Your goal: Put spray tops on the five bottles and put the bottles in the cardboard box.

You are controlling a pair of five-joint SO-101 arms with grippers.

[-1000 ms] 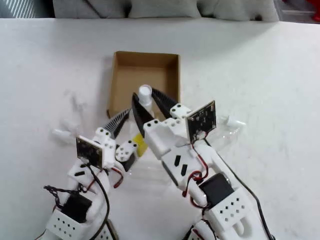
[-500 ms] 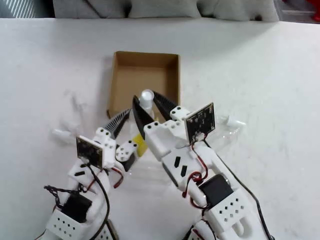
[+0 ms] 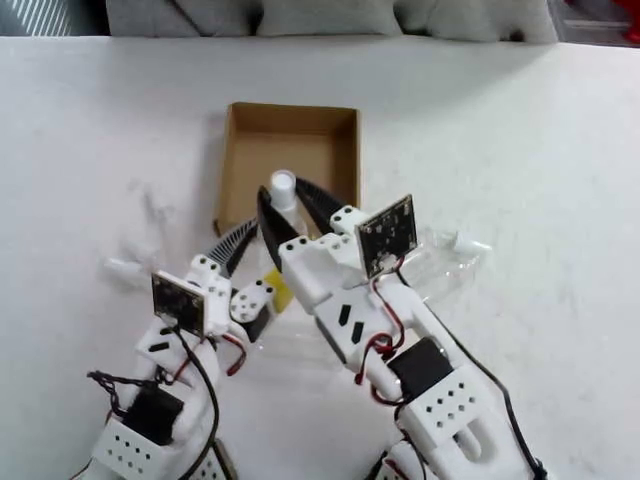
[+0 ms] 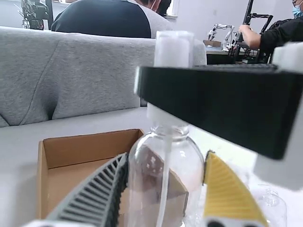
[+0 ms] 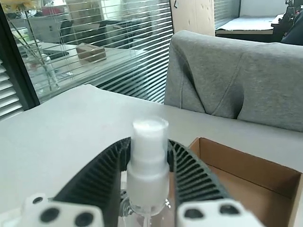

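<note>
The bottle stands upright at the near wall of the cardboard box, on the side facing the arms. The left gripper pinches its body between a grey ribbed finger and a yellow one. The right gripper is pressed onto the spray top, with one black finger on each side of its collar.

To my eye the top is being fitted onto the neck. It probably goes best with the top kept straight over the neck. The left grip needs to be firm enough that the bottle does not spin or lean. Too hard a squeeze could buckle the thin clear wall.

The left wrist view shows the dip tube already hanging inside the bottle. A black finger crosses the neck there, so I cannot tell whether the top is seated. The right wrist view shows both black fingers against the collar. The high view shows another clear bottle lying on the table to the right of the box.
</note>
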